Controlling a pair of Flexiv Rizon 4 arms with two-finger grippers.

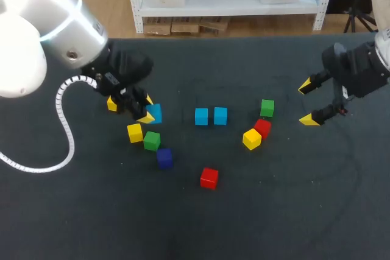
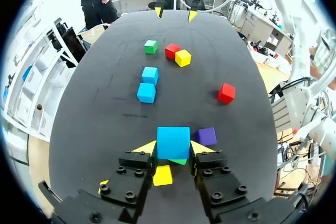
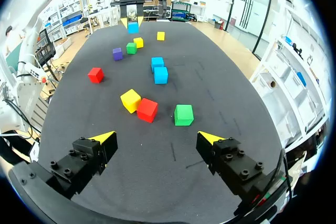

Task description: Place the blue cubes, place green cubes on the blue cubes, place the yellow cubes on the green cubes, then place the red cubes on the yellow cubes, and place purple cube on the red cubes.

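Left gripper point(image 2: 173, 148) is clamped on a small light blue cube point(image 2: 173, 142), one yellow tip pressed to each side of it, over the left part of the matte black table point(image 1: 292, 211). From the left wrist camera, a small green cube point(image 2: 179, 161) peeks out from right under the held one. A small yellow cube point(image 2: 162, 175) sits just behind that, under the gripper, and the dark purple cube point(image 2: 206, 136) is just beside one fingertip. (The held cube is hanging well off the table.) A second yellow cube point(image 1: 111, 104) sits on the other side of the gripper from those three, partly hidden behind it in the head view.

Middle of the table has a second light blue cube point(image 1: 201, 116) and a third light blue cube point(image 1: 220, 115) side by side, just apart. A bright red cube point(image 1: 209, 178) sits alone nearer the robot, well apart from the others.

Off to the right there's a little cluster. A second green cube point(image 1: 267, 108) sits just beside a second red cube point(image 1: 262, 128), and a third yellow cube point(image 1: 251, 139) is right up against the red one.

Right gripper point(image 1: 306, 103) hangs over the table's right side, jaws spread wide with nothing between them and that cluster ahead of it.
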